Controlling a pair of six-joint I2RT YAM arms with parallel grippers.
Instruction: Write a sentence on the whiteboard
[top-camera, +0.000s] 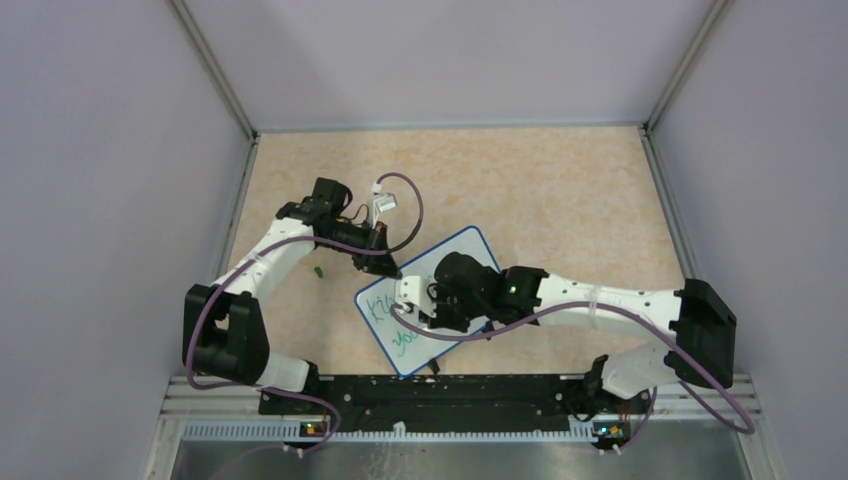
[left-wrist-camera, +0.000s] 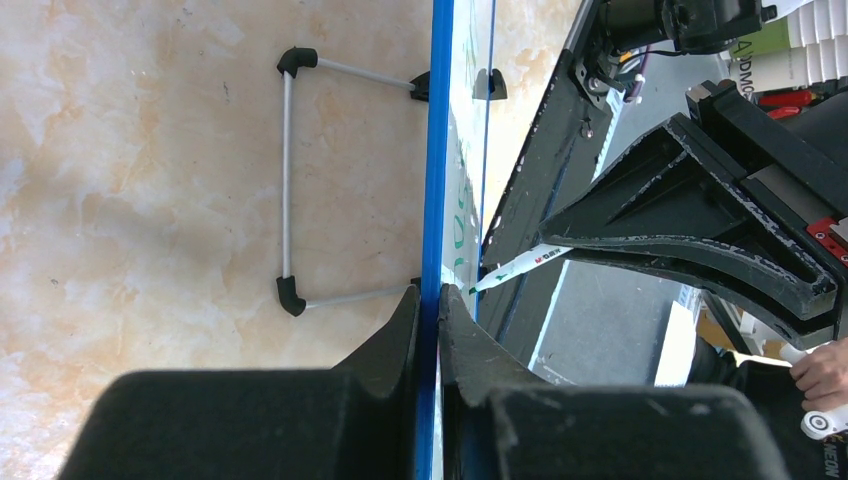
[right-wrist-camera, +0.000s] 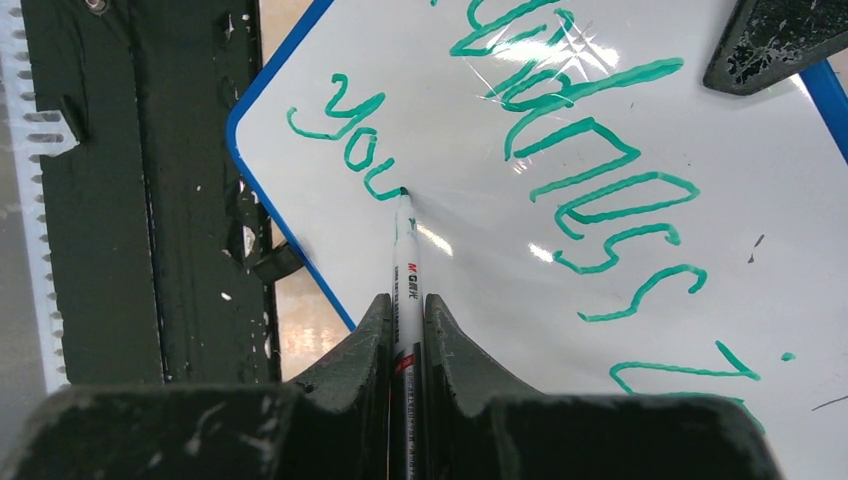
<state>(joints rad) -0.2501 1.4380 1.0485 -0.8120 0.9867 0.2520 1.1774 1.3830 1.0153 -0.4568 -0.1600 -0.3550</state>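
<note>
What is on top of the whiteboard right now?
Green writing, reading "kindness" then "you", and the marker, its tip touching the whiteboard, held by the right gripper. From above, the right arm covers most of the writing.

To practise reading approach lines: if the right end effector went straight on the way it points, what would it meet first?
The whiteboard. The marker clamped in the right end effector seems to touch it with its tip, by the green "you", so hardly any free travel looks left.
</note>
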